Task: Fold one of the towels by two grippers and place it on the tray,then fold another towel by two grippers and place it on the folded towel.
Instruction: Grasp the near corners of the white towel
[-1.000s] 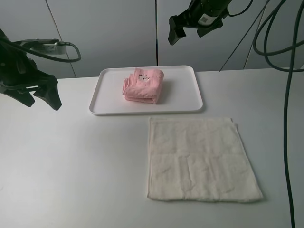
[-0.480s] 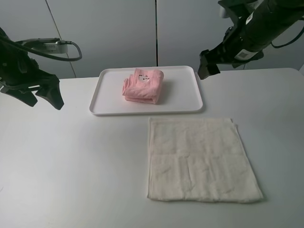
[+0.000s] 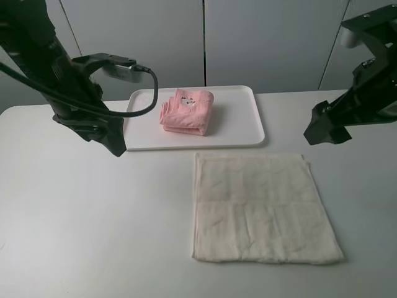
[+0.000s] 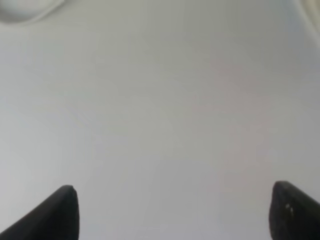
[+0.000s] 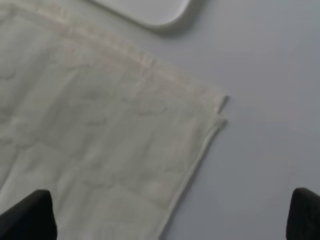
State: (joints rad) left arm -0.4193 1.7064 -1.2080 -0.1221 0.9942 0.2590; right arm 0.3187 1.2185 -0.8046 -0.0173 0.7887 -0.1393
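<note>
Arms have swung rightward — right fingers (image 3: 315, 131), spread and empty, at two o'clock of the flat cream towel (image 3: 260, 211), left fingers (image 3: 115, 144) likewise at ten. Pink towel (image 3: 187, 112) lies folded on tray (image 3: 248, 133) — second fold looks next.

Cropped by wrist-view edges: left fingers (image 4: 55, 215) and right fingers (image 5: 27, 217) down to bare tips, tray (image 5: 145, 7) to one corner, cream towel (image 5: 100, 130) partly; blurred too in the left wrist view
</note>
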